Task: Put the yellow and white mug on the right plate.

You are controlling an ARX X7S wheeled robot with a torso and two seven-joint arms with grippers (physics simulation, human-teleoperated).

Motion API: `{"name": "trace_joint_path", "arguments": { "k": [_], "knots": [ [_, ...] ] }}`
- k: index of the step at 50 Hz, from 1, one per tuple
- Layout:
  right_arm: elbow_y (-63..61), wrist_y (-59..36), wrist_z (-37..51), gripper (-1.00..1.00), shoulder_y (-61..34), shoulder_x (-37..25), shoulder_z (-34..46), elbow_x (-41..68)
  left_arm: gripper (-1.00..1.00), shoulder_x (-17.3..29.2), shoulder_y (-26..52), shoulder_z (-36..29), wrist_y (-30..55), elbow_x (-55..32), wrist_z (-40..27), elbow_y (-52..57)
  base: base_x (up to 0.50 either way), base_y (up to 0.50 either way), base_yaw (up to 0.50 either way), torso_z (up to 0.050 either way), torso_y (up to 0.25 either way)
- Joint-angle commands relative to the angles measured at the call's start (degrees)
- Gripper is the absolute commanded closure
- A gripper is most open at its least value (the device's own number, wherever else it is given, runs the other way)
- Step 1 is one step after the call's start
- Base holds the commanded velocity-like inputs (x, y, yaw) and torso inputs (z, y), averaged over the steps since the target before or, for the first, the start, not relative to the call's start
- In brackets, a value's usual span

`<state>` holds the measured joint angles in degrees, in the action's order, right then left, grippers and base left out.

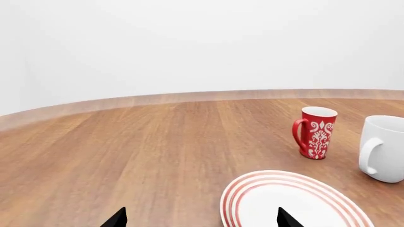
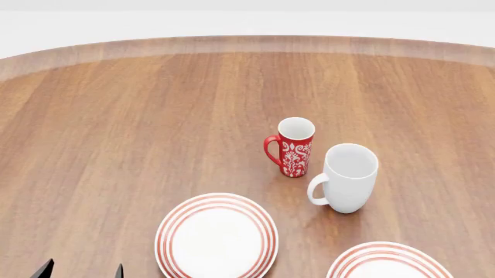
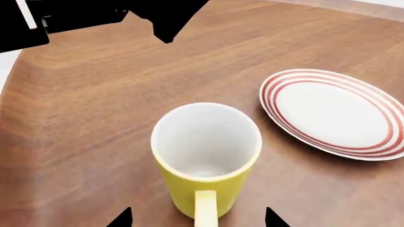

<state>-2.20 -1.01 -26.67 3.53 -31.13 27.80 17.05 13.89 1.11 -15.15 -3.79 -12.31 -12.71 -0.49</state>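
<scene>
Our right claw [image 3: 197,218] hangs just above and behind the yellow mug [image 3: 205,161], its two tips spread apart with the mug's handle between them, nothing gripped yet. The mug stands upright on the desk [image 3: 94,118], long axis vertical, mouth up, handle turned toward the claw. So the thing we want lies straight ahead of and below the right claw, and we judge the right arm much the nearer one. The mug does not show in the head view at all, so we cannot place it there.

The right plate [image 3: 334,112] lies flat just beside the mug, apart from it; we judge the carry to be short.

Our left claw [image 1: 198,220] also has its tips apart and holds nothing. It hovers near the left plate [image 2: 217,236], with the red mug [image 2: 295,147] and white mug [image 2: 348,176] farther out.

The mug is short, yellow outside, white inside, with a yellow loop handle. It looks empty and clean
</scene>
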Motion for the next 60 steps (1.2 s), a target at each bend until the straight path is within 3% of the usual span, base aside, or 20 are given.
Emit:
{"name": "trace_joint_path", "arguments": {
  "k": [1,44,45,60],
  "knots": [
    [3.92,0.24,-1.45,-1.0,-2.53,1.71,0.83,0.19,-1.0,0.13,0.22,-0.27,-0.26,-0.21,-0.18,-0.39,0.0,0.0,0.0,0.0,0.0],
    [19.93,5.51,-3.57,-1.0,-6.46,7.61,3.73,-2.09,-1.0,0.96,0.32,-1.17,-0.45,-0.88,-1.09,-0.19,0.0,0.0,0.0,0.0,0.0],
    [20.04,5.54,-3.6,1.0,-6.52,7.67,3.75,-2.07,-1.0,0.98,0.33,-1.19,-0.45,-0.85,-1.13,-0.22,0.0,0.0,0.0,0.0,0.0],
    [20.86,6.22,-3.82,1.0,-6.77,7.68,3.67,-1.67,-1.0,1.25,0.33,-1.48,-0.55,-1.16,-1.32,-0.19,0.0,0.0,0.0,0.0,0.0]
  ]
}}
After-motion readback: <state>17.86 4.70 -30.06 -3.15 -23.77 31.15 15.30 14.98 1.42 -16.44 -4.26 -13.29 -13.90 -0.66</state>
